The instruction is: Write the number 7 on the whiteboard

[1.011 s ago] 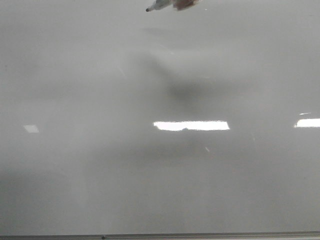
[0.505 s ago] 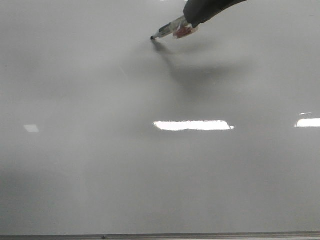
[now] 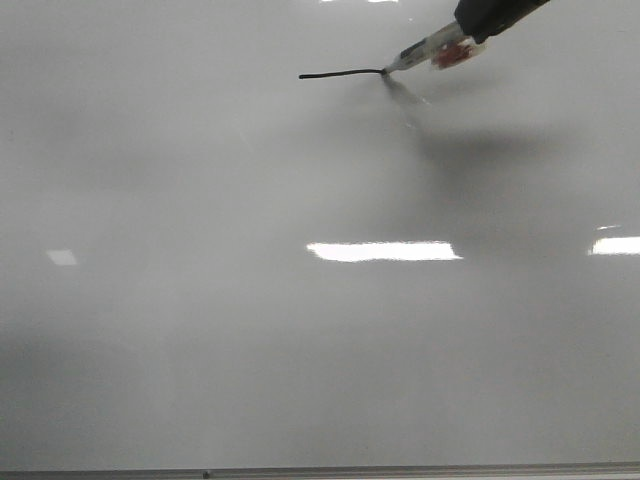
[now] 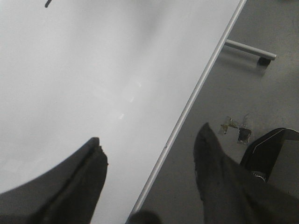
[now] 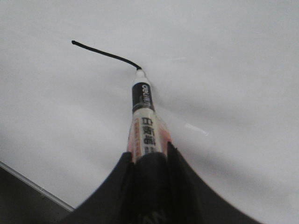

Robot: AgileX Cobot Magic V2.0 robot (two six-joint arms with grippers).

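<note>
The whiteboard (image 3: 200,350) fills the front view, glossy pale grey. Of the number 7 (image 3: 340,73), one short near-horizontal black stroke shows near the top. My right gripper (image 3: 468,32) comes in from the upper right, shut on a white marker (image 3: 425,50) with a red-and-black label. The marker's tip touches the board at the stroke's right end. In the right wrist view the marker (image 5: 142,116) sticks out from between the right gripper (image 5: 148,151) fingers, and the stroke (image 5: 105,53) runs away from its tip. My left gripper (image 4: 149,135) is open and empty over the board's frame edge (image 4: 196,93).
Bright glare patches (image 3: 383,251) lie across the board. Its lower frame (image 3: 320,472) runs along the front view's bottom. Beside the board in the left wrist view are grey floor, a metal bar (image 4: 247,49), tape scraps (image 4: 236,128) and a dark object (image 4: 275,154).
The marker came down from the top edge onto the board. It then slid to the right, leaving the short black horizontal stroke behind its tip.
</note>
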